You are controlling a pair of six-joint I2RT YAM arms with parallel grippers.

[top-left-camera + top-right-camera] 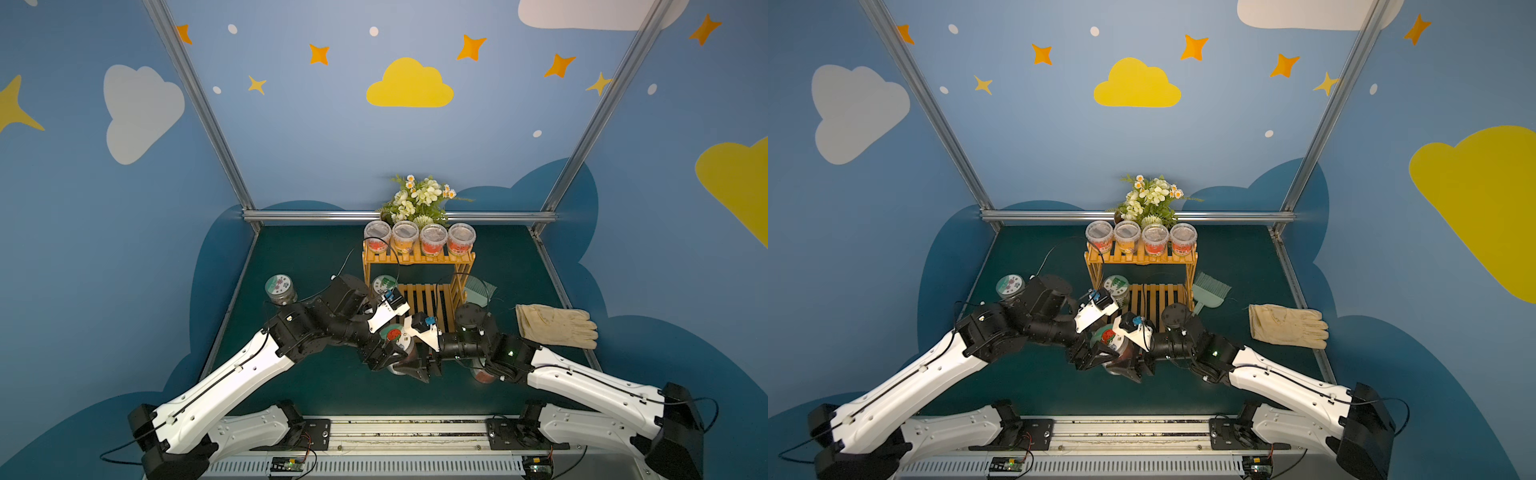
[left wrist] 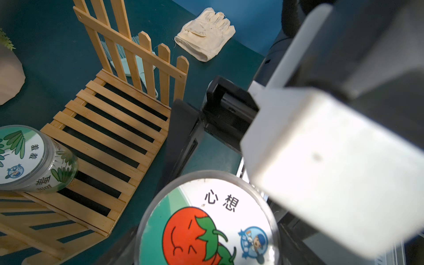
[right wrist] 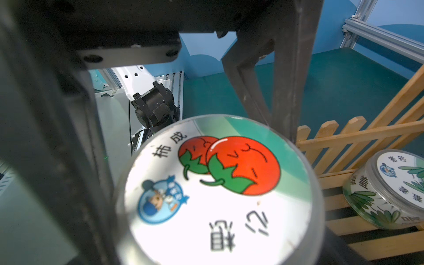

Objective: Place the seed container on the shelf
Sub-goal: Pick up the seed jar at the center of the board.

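**A:** Where's the tomato jar (image 3: pixel 218 190)?

**B:** Just in front of the shelf (image 1: pixel 417 259), over the bench (image 1: pixel 316 386), with both pincers around it. The left pincer (image 1: pixel 388 358) looks clamped on it. The right pincer (image 3: pixel 197 160) stands wide astride it, and I can't tell whether it presses.

**A:** A handover, then?

**B:** That's my guess. The top tier is full with four jars (image 1: pixel 419 239), and the lower tier holds one green jar (image 2: pixel 34 158). Next, one pincer should let go and the other should set it upright on the free slats beside that one.
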